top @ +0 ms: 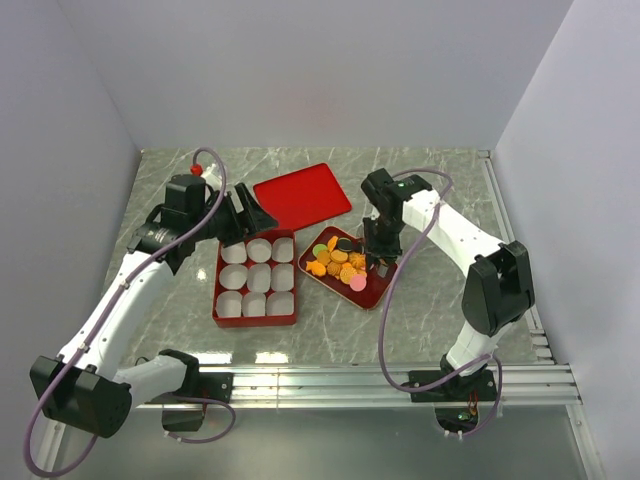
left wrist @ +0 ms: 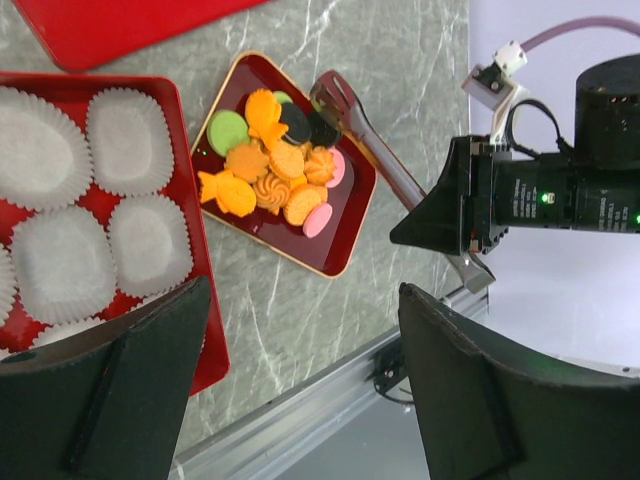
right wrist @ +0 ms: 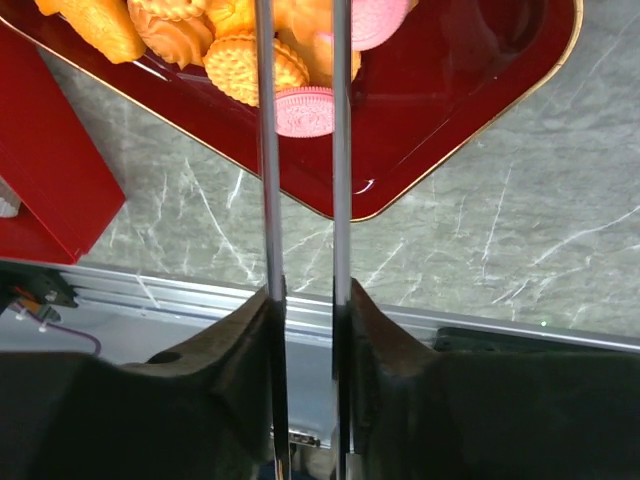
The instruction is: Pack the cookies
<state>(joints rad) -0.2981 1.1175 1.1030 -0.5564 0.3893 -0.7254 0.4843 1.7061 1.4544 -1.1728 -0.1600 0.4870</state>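
Note:
The cookies (top: 340, 262) are piled in a small dark red tray (top: 372, 292): orange, green, pink and black pieces (left wrist: 270, 170). My right gripper (top: 380, 245) is shut on metal tongs (right wrist: 267, 180), whose two arms run up over the pile (right wrist: 260, 65). The tong tips (left wrist: 330, 95) rest at a black cookie on the pile's far side; I cannot tell whether they grip it. My left gripper (top: 245, 215) is open and empty, hovering at the far edge of the red box (top: 222, 300). Through its fingers (left wrist: 150, 390) I see table and rail.
The red box holds several empty white paper cups (left wrist: 125, 140). A flat red lid (top: 300, 192) lies behind the box and tray. A metal rail (top: 380, 375) runs along the table's near edge. Grey walls close in on both sides.

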